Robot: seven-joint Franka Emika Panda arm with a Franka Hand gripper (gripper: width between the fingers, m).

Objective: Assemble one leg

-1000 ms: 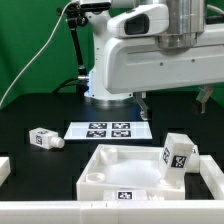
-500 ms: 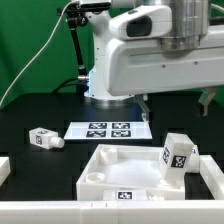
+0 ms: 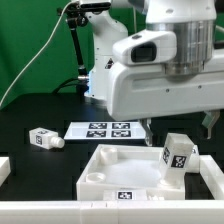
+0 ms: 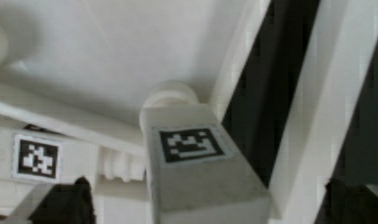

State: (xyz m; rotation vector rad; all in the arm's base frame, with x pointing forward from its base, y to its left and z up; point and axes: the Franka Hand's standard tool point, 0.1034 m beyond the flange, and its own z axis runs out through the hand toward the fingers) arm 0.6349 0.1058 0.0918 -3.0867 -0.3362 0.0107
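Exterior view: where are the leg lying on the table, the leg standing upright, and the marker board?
lying leg (image 3: 42, 138): exterior view, its tagged end.
upright leg (image 3: 178, 157): exterior view, its tagged front face.
marker board (image 3: 107, 130): exterior view, middle of its tag row.

A leg (image 3: 42, 138) lies near the marker board (image 3: 107, 130).

- the arm's bulky white body (image 3: 160, 70) fills the upper part of the scene toward the exterior view's right, above the black table (image 3: 30, 110).
- its gripper (image 3: 178, 124) hangs with two dark fingers (image 3: 147, 124) set well apart.
- below the gap between them, an upright leg (image 3: 178, 155) stands at the white panel's (image 3: 110, 165) corner on the exterior view's right.
- a second leg (image 3: 43, 139) lies on its side on the table, well apart, on the exterior view's left.
- the marker board (image 3: 107, 130) lies flat just behind the panel.
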